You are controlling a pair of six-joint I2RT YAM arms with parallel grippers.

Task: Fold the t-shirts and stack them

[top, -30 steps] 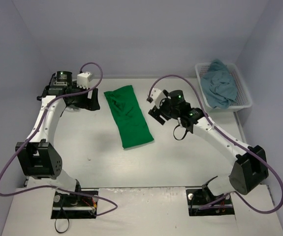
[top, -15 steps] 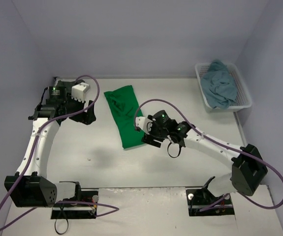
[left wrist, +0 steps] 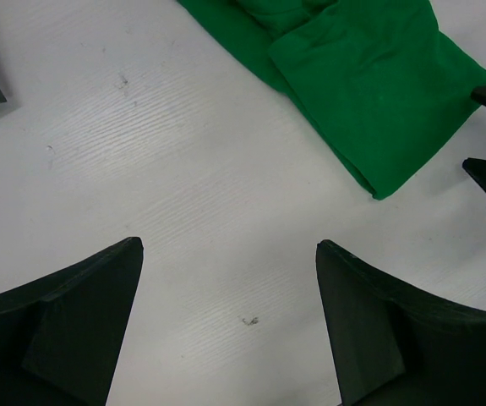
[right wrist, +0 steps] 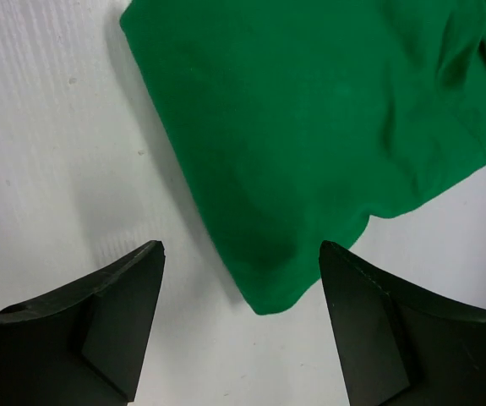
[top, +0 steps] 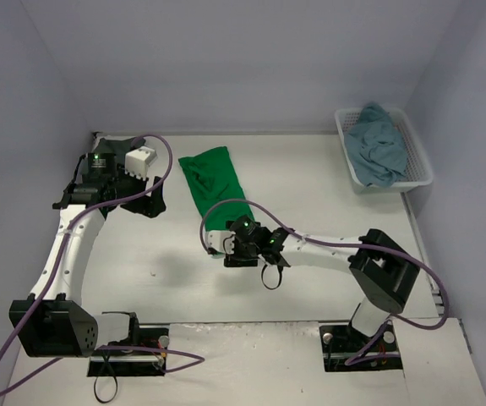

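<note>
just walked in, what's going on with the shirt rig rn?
The two arms are partway through folding t-shirts. A green t-shirt lies on the table, folded into a long strip. The right gripper is poised open over the strip's near end, not gripping it. The left gripper hangs open over bare table left of the shirt, holding nothing. A teal-blue t-shirt sits crumpled in the white basket. No stack is in view.

green shirt [top: 215, 186] lies folded into a long narrow strip on the table [top: 310, 169], running from near the far edge, left of centre, aslant toward the middle, its far end wrinkled. teal shirt [top: 378, 148] sits crumpled in the basket [top: 420, 161] at the far right corner.
</note>
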